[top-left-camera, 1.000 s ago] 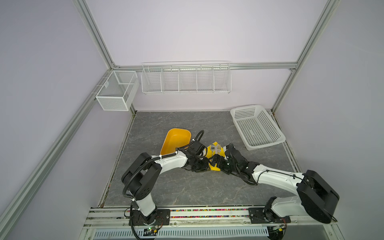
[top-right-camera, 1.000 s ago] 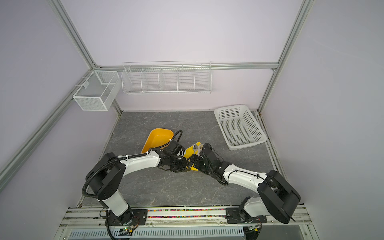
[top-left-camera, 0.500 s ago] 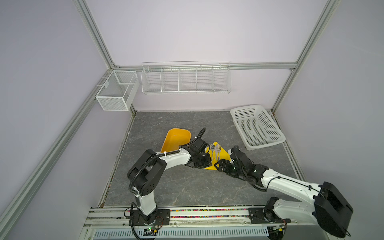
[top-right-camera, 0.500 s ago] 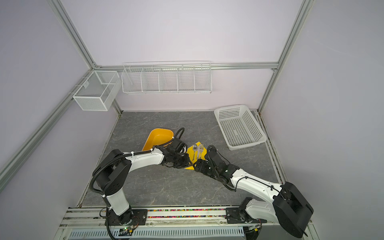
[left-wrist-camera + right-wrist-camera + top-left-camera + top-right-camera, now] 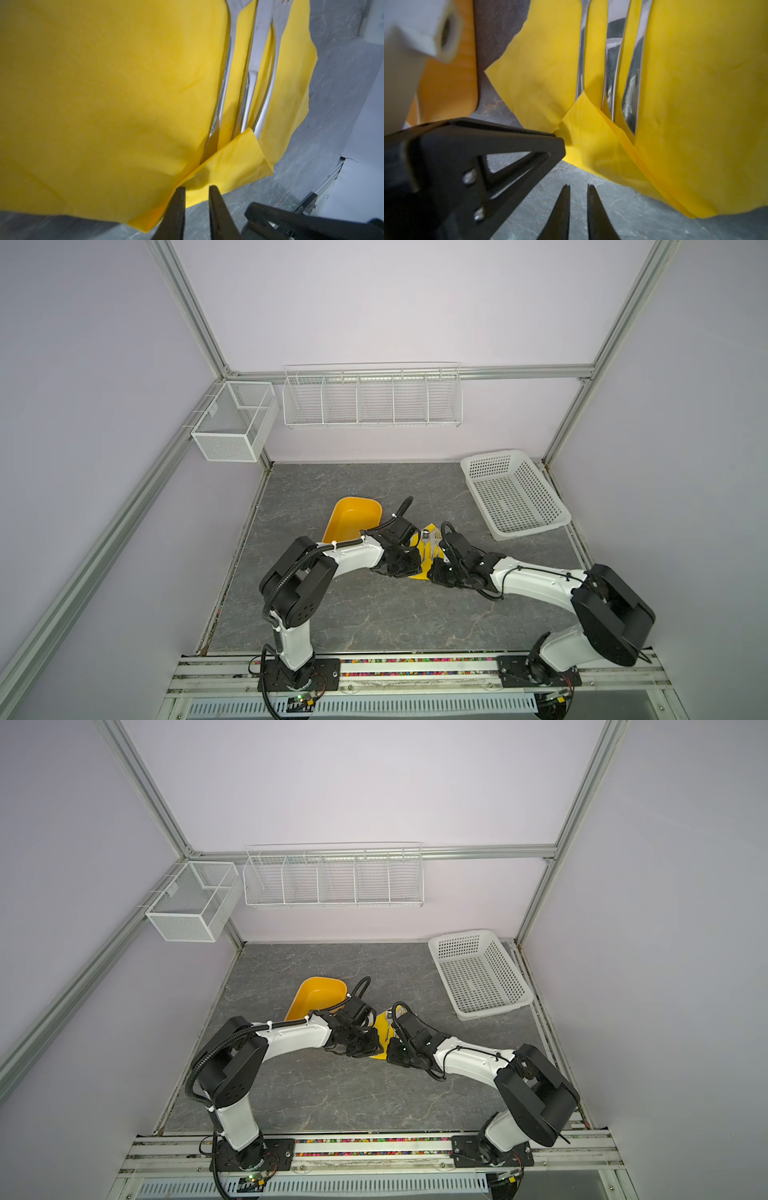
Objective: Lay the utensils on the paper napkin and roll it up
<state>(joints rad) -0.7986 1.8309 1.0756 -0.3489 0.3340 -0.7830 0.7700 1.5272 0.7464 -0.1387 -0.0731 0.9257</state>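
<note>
My right claw (image 5: pixel 577 185) has just gone from wide to nearly shut, and it has closed on nothing; its tips hang over the bare grey tabletop (image 5: pixel 623 209), just short of the paper napkin (image 5: pixel 695 93); I judge that grab missed the near edge. My left claw (image 5: pixel 195 187) is pinched on the napkin's folded corner, which is lifted over the ends of three utensils (image 5: pixel 245 93); they lie side by side on the sheet, near the orange-yellow tub (image 5: pixel 353 516). Placing looks done and rolling barely begun; the right claw likely needs to reopen and reach further in before both can roll together.
</note>
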